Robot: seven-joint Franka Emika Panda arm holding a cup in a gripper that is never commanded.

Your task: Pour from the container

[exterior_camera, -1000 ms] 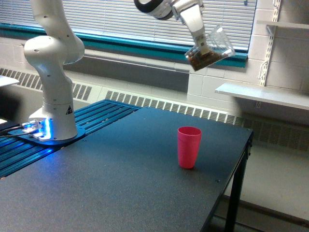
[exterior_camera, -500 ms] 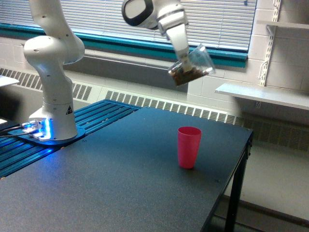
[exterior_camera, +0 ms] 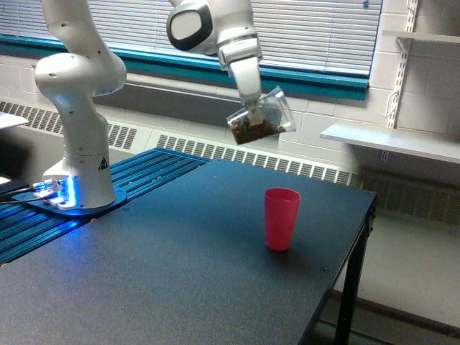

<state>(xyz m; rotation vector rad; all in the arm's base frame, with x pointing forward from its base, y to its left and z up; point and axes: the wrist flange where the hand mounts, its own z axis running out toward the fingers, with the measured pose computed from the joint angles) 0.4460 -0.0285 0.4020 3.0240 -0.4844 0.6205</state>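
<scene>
1. Clear container [exterior_camera: 261, 119] held high in the air, gripped by the gripper [exterior_camera: 253, 109], claw clamped on its side.
2. Tilted, mouth toward the exterior view's right and slightly up; brown granular matter gathered in the lower end, toward the exterior view's left.
3. Positioned above the table [exterior_camera: 180, 273], up and to the exterior view's left of the pink cup [exterior_camera: 281, 218], well apart from it.
4. Pink cup upright on the dark tabletop, mouth open upward, near the table's edge on the exterior view's right.
5. White arm [exterior_camera: 215, 32] reaching in from the top of the view; base [exterior_camera: 79, 180] mounted at the exterior view's left on a blue ribbed surface [exterior_camera: 43, 230], blue light glowing at its foot.
6. Behind: window blinds [exterior_camera: 316, 29], teal sill [exterior_camera: 180, 65], radiator grille [exterior_camera: 244, 159], white shelf [exterior_camera: 392, 141] on the exterior view's right.
</scene>
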